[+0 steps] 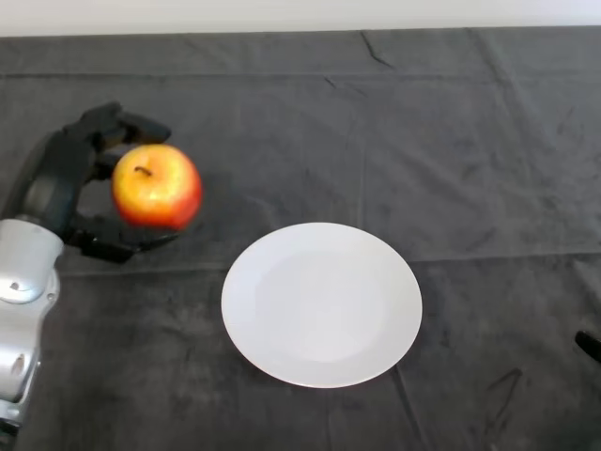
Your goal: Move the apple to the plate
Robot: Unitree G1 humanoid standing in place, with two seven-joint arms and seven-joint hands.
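— Left hand [58, 178]: what is it doing?
— It is curling its fingers and thumb round the apple [156, 186], stem upward, apparently carrying it clear of the dark cloth [470, 141].
— And the plate [321, 303]?
— It is lying empty, to the hand's right and nearer the robot, likely awaiting the apple.

The red and yellow apple [157, 186] sits stem up in the black hand [66, 178], left of the round white plate [321, 303].
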